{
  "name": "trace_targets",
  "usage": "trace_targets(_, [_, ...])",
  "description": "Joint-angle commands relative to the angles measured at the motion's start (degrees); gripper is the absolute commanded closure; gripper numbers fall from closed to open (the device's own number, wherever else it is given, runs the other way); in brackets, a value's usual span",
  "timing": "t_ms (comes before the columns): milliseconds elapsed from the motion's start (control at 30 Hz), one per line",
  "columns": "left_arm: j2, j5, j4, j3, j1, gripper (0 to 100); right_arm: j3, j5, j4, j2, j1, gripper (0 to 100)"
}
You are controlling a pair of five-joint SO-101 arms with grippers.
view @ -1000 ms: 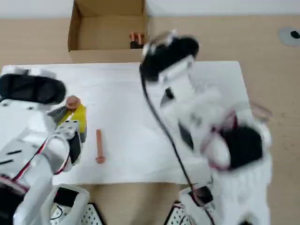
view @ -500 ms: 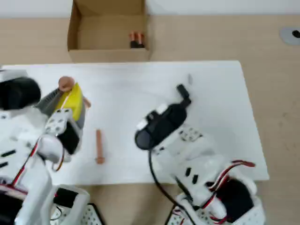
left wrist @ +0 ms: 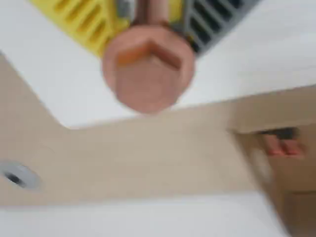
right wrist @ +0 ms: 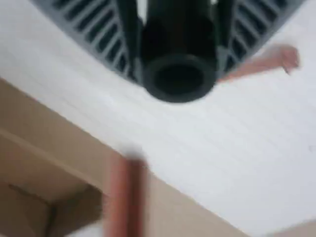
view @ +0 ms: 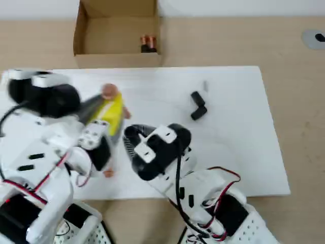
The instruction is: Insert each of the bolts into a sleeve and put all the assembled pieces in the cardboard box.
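We log a white sheet (view: 238, 147) lying flat on a light wooden table (view: 294, 86). Bare wood shows beyond the sheet's far edge and along its right edge. A round grey disc (view: 314, 37) with a dark centre sits in the tabletop at the high view's upper right, well apart from the sheet.

The high view looks down on the table (view: 284, 46), cardboard box (view: 119, 35) at 12 o'clock. Both wrist views sit close behind their own fingers (left wrist: 84, 19), facing that box across the same white sheet (view: 233, 112).
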Motion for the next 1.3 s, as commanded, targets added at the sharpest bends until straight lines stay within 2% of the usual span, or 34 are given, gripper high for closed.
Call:
trace_targets(0, [-0.6,0.0,-2.1,-1.9,2.6,99,0.0,-0.6,-4.1,-1.3,-1.3,98.7])
trace_targets(233, [-0.6,-0.6,-3.3,-2.0,2.5,99,-0.2,-0.5,-5.5,-1.7,-0.9,98.7])
trace_targets(500, [-0.2,-3.3,-1.8,-6.6,-3.9,99,0.0,-0.5,-5.2,-1.8,-0.8,98.7])
trace_targets(600, [0.0,-3.3,1.8,-10.2,-3.1,99,0.0,-0.5,-5.2,-1.8,-0.8,98.7])
trace_targets(800, [0.0,-3.3,9.1,-12.9,3.5,100,0.0,-0.5,-5.2,-1.7,-0.8,98.7])
trace_targets(1267, [0.0,-3.3,9.4,-8.6,3.8,100,-0.9,-0.7,-5.5,-1.8,-0.8,98.7])
